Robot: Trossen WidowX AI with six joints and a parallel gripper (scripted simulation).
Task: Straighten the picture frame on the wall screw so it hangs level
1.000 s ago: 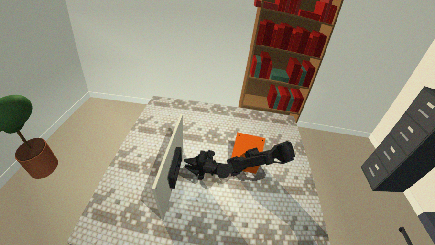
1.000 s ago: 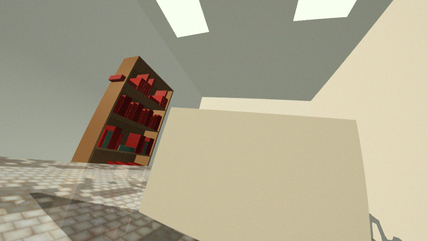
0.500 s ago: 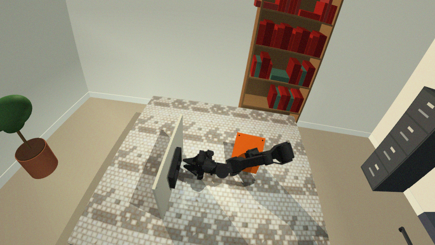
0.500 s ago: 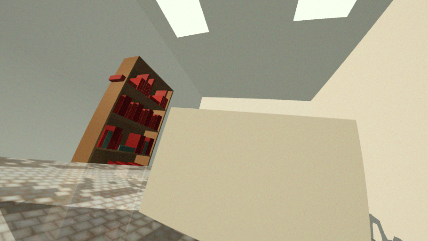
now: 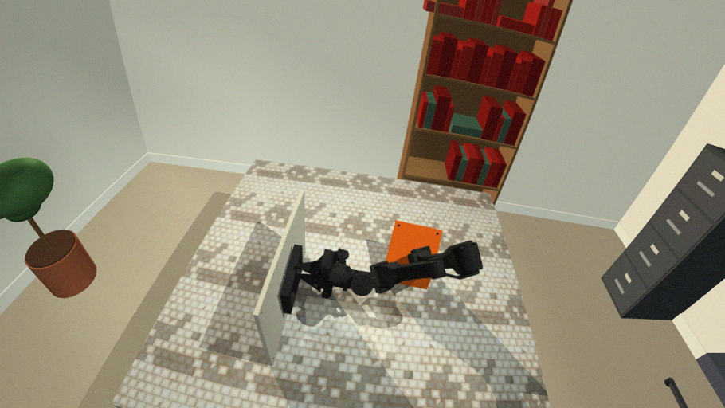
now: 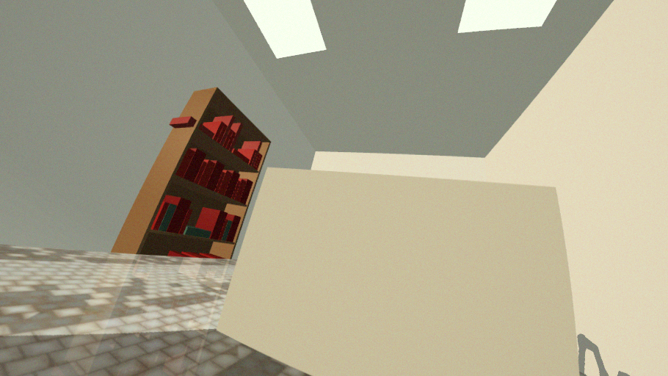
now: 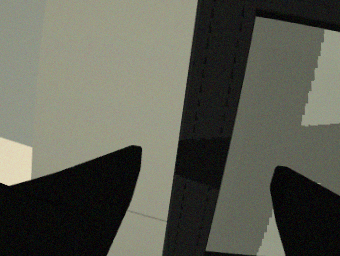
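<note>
The black picture frame (image 5: 289, 292) (image 7: 216, 75) hangs on the front of the upright pale panel (image 5: 272, 332) (image 6: 396, 271) (image 7: 110, 75). In the wrist view its side bar leans a little, top to the right; how far it is from level I cannot tell. The screw and the notched strip are hidden. My gripper (image 5: 303, 272) (image 7: 207, 167) is open at the frame. In the wrist view one finger shows left of the side bar and the other over the frame's inner area, with space between each fingertip and the bar. The exterior view shows only the panel's back.
The panel stands on the tiled table top (image 5: 365, 365) (image 6: 56, 289). An orange plate (image 5: 413, 241) lies under my arm. A bookcase (image 5: 415, 91) (image 6: 156, 186) stands behind the table, a potted plant (image 5: 60, 264) at the left and a dark cabinet (image 5: 653, 273) at the right.
</note>
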